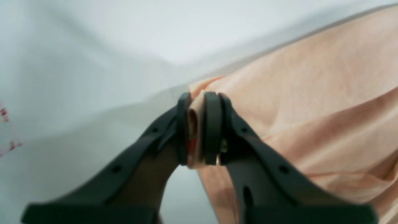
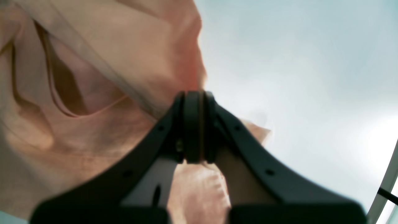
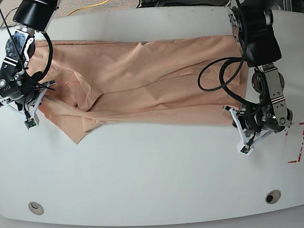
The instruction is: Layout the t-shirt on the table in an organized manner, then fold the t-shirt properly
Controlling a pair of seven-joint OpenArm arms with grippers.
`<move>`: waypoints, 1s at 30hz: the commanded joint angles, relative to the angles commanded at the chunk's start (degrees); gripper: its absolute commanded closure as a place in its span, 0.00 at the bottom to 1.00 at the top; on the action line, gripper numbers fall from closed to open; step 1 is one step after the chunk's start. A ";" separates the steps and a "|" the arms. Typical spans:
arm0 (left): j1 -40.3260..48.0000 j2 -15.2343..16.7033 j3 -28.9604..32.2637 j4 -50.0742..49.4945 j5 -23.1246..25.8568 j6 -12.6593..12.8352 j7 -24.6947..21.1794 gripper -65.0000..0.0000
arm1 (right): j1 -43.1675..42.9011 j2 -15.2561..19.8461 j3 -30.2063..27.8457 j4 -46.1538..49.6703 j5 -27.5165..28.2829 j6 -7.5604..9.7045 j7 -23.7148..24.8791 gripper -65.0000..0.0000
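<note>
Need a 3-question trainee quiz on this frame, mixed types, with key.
1. True or false: the left hand is shut on the peach cotton t-shirt.
2. The red-tape mark on the white table lies nearest: A) the left hand B) the right hand C) neither.
3. Fill in: the right hand is shut on the ____.

Key: 1 true; 2 A; 3 t-shirt.

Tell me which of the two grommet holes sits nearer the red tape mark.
The grommet hole at the near edge under the left gripper. It lies close to the red tape mark; the other hole is across the table.
</note>
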 joint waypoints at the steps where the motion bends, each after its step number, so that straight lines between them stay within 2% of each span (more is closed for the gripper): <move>1: 0.62 0.00 0.00 1.32 0.00 0.00 0.44 0.90 | 0.00 0.00 0.00 0.00 0.00 0.00 0.00 0.97; 11: 6.59 -1.58 0.00 13.89 0.00 0.00 6.86 0.90 | 1.05 0.00 0.00 0.00 0.00 0.00 0.00 0.97; 13: 8.18 -2.73 0.00 16.00 0.00 0.00 8.09 0.90 | 1.05 0.00 0.00 0.00 0.00 0.00 0.00 0.97; 24: 15.91 -3.43 0.00 24.26 0.00 0.00 11.16 0.90 | 1.05 0.00 0.00 0.00 0.00 0.00 0.00 0.97; 30: 18.99 -4.40 -0.09 27.52 0.00 0.00 11.08 0.89 | 1.05 0.00 -0.09 0.00 0.00 0.00 0.00 0.97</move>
